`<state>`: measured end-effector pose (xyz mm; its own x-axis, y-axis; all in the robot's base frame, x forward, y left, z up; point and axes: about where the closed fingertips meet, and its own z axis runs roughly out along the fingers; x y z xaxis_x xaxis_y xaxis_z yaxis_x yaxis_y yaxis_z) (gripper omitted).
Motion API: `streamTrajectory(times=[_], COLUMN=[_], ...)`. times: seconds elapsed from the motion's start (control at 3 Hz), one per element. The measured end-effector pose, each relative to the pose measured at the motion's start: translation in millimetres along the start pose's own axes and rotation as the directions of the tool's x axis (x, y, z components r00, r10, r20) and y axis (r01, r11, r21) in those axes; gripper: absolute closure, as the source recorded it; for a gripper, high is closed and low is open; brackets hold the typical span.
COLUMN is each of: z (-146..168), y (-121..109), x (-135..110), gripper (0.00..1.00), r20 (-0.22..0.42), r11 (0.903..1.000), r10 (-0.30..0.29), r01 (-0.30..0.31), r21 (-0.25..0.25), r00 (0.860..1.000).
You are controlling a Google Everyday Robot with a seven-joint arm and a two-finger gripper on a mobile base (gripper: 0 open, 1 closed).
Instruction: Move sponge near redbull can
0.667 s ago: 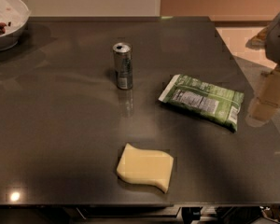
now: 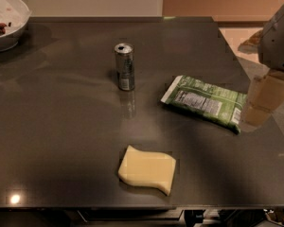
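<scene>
At the 3 o'clock edge of the bench (image 2: 61, 126), the gripper (image 2: 258, 103) hangs above the surface, holding nothing. It is fully open. Just at its 9 o'clock lies a green bag (image 2: 206, 100), flat on the bench. The sponge (image 2: 147, 169) lies further out, near the front edge at about 6 o'clock on the bench and well apart from the gripper. The can (image 2: 125, 67) stands upright at roughly 11 o'clock from the sponge, with open bench between them. A white bowl (image 2: 7, 30) sits in the far corner at 10 o'clock.

The sponge is probably light and soft, so it should give under a squeeze and not slip. It lies flat, so a top-down hold across its narrower middle looks best, pressing slightly into it. The slim can looks easy to tip, so the sponge should be set down beside it without touching it.
</scene>
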<state>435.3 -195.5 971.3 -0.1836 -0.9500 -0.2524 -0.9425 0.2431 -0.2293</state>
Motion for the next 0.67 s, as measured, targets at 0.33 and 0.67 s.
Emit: streamTrajectory(times=[0.33, 0.67], z=[20.6, 46.3], y=[22.7, 56.9], x=[-24.5, -47.8], gripper=[0.0, 0.0], r20=[0.067, 0.125], r11=[0.9968, 0.9857], r10=[-0.04, -0.082], r01=[0.044, 0.099], r21=[-0.066, -0.137], r00=[0.997, 0.989])
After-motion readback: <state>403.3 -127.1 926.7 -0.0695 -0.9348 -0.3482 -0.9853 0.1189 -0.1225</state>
